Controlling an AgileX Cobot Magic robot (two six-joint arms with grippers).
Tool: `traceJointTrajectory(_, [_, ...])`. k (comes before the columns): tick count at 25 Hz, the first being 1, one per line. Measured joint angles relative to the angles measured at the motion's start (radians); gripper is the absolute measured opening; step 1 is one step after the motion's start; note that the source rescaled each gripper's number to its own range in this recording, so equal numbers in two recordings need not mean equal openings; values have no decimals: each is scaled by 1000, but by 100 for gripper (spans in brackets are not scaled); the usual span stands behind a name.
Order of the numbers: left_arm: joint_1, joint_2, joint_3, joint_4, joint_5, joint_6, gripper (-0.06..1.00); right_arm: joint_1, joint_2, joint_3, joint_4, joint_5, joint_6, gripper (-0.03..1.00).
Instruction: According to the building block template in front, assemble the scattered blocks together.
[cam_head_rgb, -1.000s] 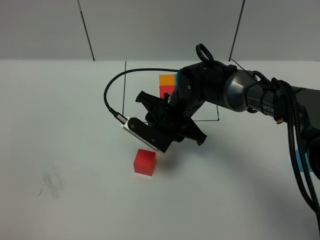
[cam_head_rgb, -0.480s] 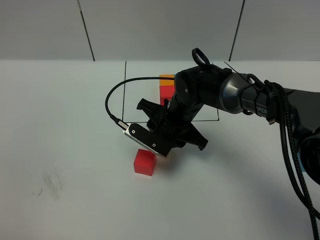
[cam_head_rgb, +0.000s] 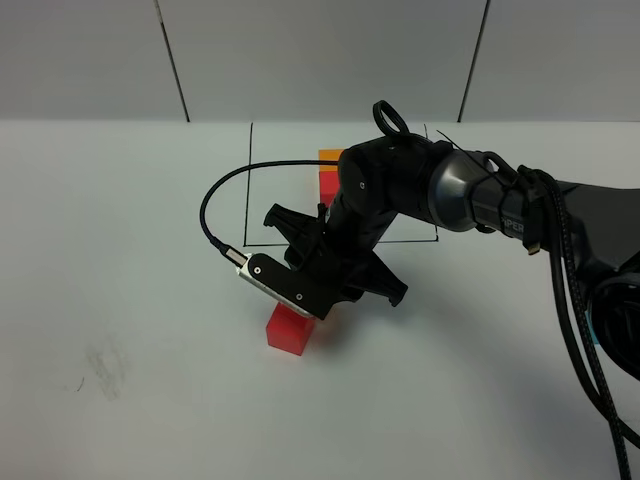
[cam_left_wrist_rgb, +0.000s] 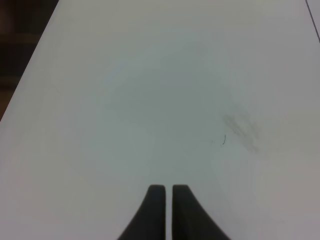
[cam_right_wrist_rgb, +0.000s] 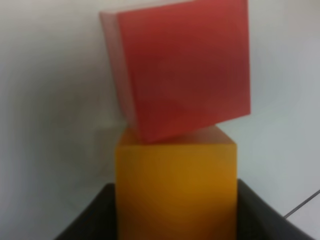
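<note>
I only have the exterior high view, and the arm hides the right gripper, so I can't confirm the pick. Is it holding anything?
Observer: Yes. The right wrist view shows the orange block filling the gap between the fingers of the right gripper.
Operator: How does it line up with the red block?
Observer: The red block lies just ahead of the orange one, but its faces are twisted out of square with it. I cannot tell whether the two touch.
</note>
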Motion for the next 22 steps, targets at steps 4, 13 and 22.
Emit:
traceJointTrajectory(4, [0, 0, 0, 0, 0, 0, 0, 6, 13, -2, 2, -2, 0, 51])
traceJointTrajectory(13, [0, 0, 0, 0, 0, 0, 0, 6, 23, -12, 26, 24, -1, 51])
traceJointTrajectory(22, [0, 0, 0, 1, 0, 0, 0, 6, 25, -14, 29, 44, -1, 51])
